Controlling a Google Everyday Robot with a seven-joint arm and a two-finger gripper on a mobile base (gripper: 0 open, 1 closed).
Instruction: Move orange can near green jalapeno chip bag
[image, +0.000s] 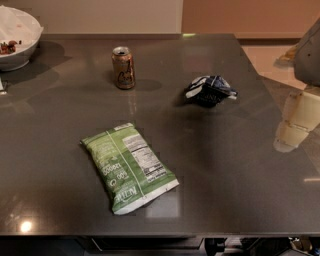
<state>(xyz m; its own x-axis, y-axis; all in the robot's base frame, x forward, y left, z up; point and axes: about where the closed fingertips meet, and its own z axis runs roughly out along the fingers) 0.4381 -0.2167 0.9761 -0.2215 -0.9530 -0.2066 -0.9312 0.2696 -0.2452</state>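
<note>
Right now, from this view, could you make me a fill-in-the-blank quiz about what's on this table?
1. The small orange-bronze metal can stands ____ on the dark grey table.
2. The large flat ____ chip bag lies nearer the camera than the can.
3. The pale robot gripper hangs at the picture's ____ edge, touching none of these.
4. Of the two bags, the crumpled navy-and-white bag is the ____.
Missing words: upright; green; right; smaller.
</note>
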